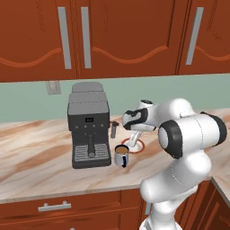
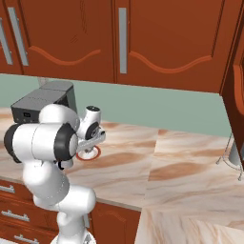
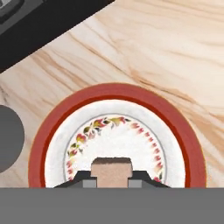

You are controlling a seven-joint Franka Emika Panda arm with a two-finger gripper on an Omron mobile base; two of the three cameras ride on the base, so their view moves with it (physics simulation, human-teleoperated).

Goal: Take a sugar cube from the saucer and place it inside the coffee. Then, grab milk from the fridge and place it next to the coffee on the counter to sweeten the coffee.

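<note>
Fingertips [image 3: 89,180] of the end effector [image 3: 111,181] sit closed on the sugar cube [image 3: 111,168], a small tan block pinched between them from either side, which suits lifting it straight up without tipping. Directly beneath lies the saucer [image 3: 183,144], its red rim ringing the cube on all sides, so the cube appears to rest on or just above the plate's white centre; which of the two cannot be told. Just beside the end effector, towards the espresso machine, stands the coffee [image 1: 121,155], upright with brown liquid showing and its mouth free, close enough that the carry should be short. To the left of the mug, the black espresso machine [image 1: 89,130] stands on the marbled surface [image 1: 36,152], well clear of the likely path. Neither milk nor fridge comes into play at this stage.
</note>
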